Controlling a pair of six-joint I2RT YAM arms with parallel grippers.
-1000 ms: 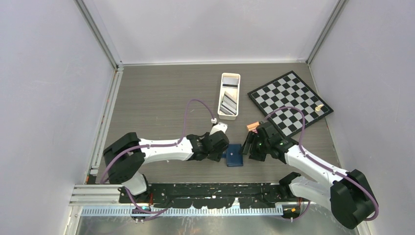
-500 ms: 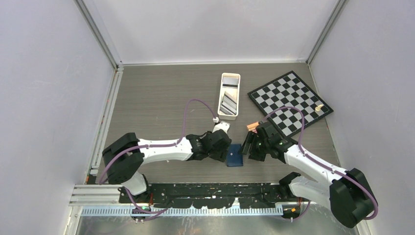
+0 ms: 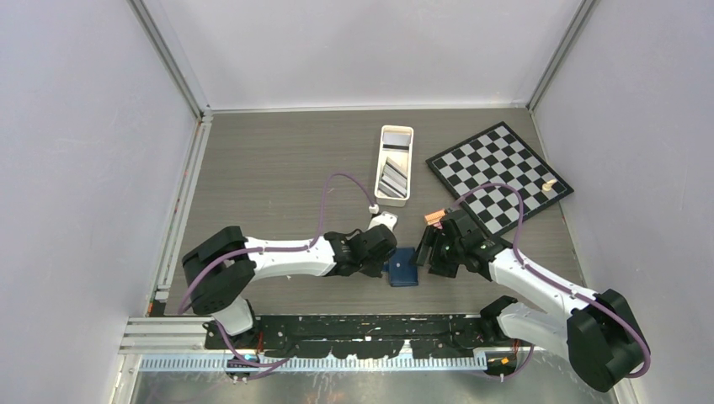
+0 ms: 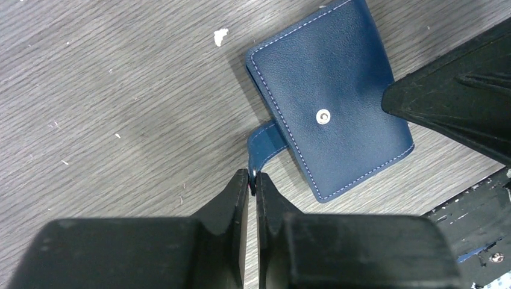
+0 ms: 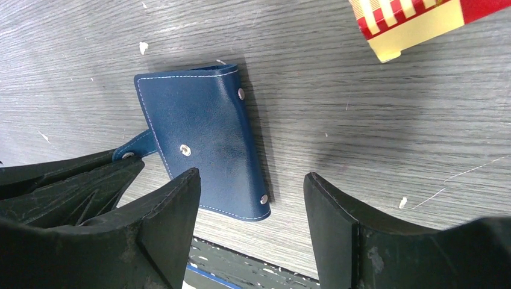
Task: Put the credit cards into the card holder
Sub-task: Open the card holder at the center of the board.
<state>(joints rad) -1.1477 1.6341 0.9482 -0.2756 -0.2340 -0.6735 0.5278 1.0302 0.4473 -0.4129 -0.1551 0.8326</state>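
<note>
The dark blue card holder (image 3: 403,267) lies folded shut on the table between both arms, its snap stud facing up (image 4: 328,102). My left gripper (image 4: 253,177) is shut on the end of the holder's clasp strap (image 4: 265,144), at its left side. My right gripper (image 5: 252,176) stands open just right of the holder (image 5: 202,138), one finger at its right edge, nothing between the jaws. The credit cards (image 3: 392,175), grey and black, lie in the white tray (image 3: 378,164) farther back.
A red and yellow banded pack (image 3: 434,217) lies just behind my right gripper, seen also in the right wrist view (image 5: 416,21). A chessboard (image 3: 498,175) with a small pale piece (image 3: 549,185) sits at the back right. The black base rail (image 3: 370,324) runs along the near edge.
My left gripper has closed, from open onto the clasp strap of the card holder. The right gripper has stayed open beside the holder.
</note>
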